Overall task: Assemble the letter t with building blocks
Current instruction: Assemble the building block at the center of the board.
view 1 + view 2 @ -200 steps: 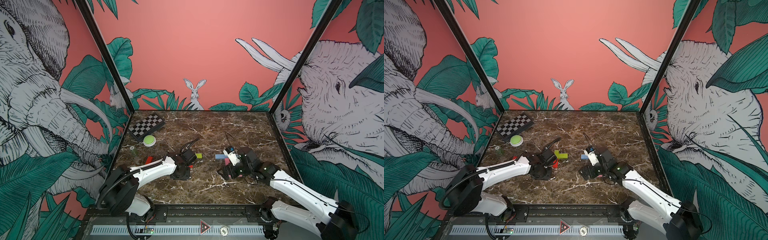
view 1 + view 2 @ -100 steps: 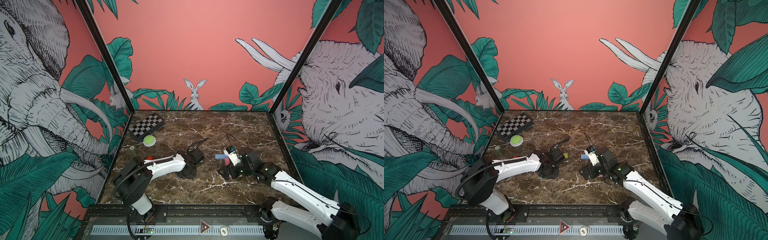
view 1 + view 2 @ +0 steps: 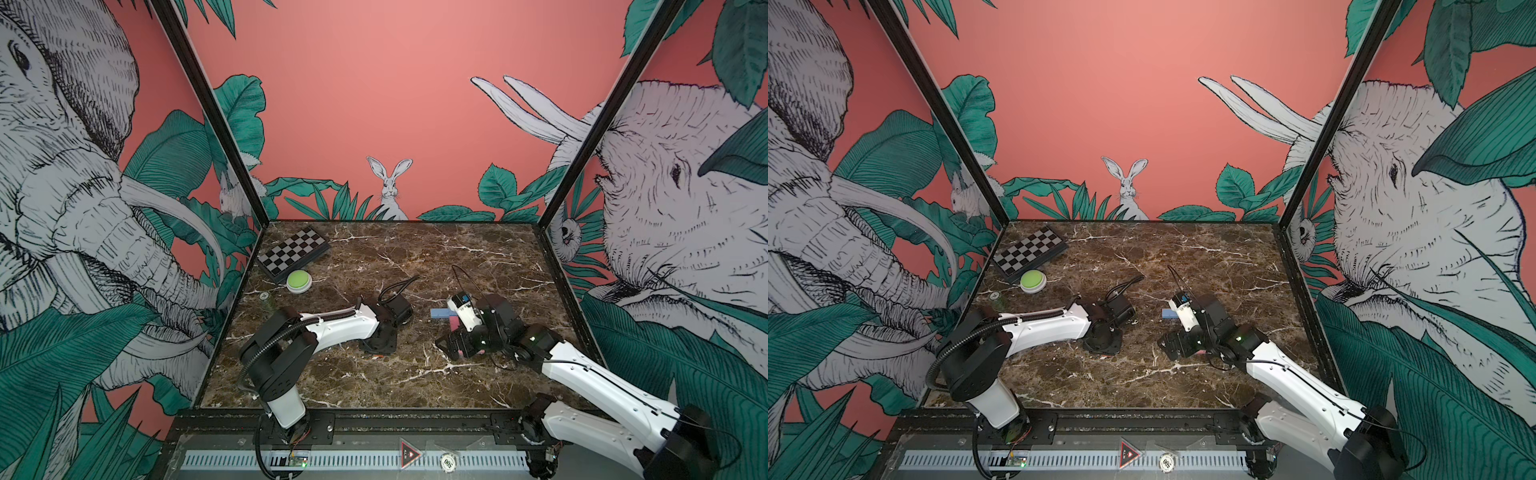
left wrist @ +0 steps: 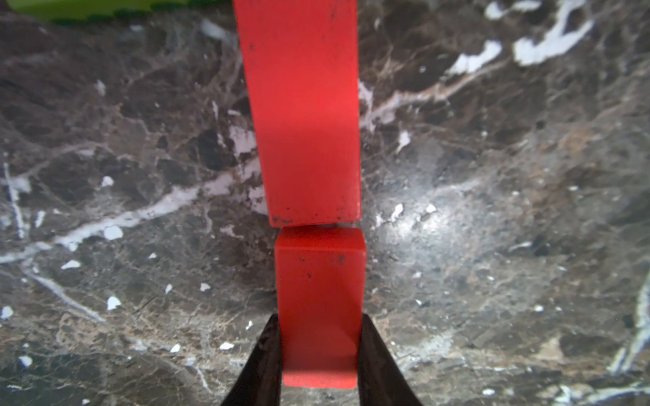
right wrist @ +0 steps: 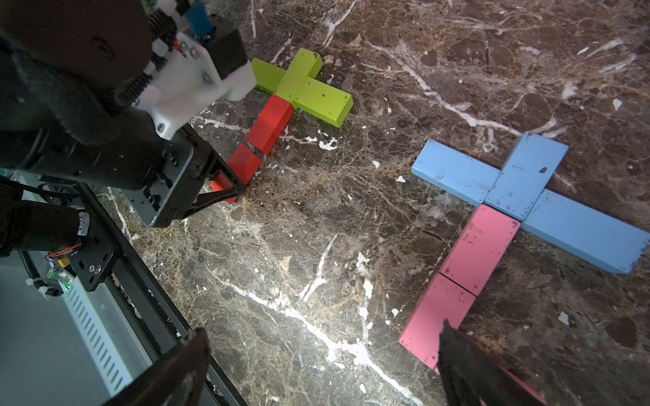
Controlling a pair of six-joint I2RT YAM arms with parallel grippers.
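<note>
A dark marble tabletop [image 3: 1142, 382] sat inside walls painted with elephants, leaves and a rabbit. A black-and-white chequered board [image 3: 1030, 253] lay in the far left corner, with a round green-topped white button [image 3: 1033, 281] just beside it. The left arm [image 3: 1042, 330] and right arm [image 3: 1291, 374] both reached toward the middle, their ends apart. A light blue block [image 3: 1168, 315] showed partly from behind the right arm's wrist.

A staged robot lab booth: mural walls [image 3: 374, 104] of elephants, leaves and a rabbit, black frame posts [image 3: 208, 112], a marble-look surface [image 3: 415, 257], and a left arm [image 3: 340, 328] and right arm [image 3: 602, 382] mounted on a front rail [image 3: 374, 428].
</note>
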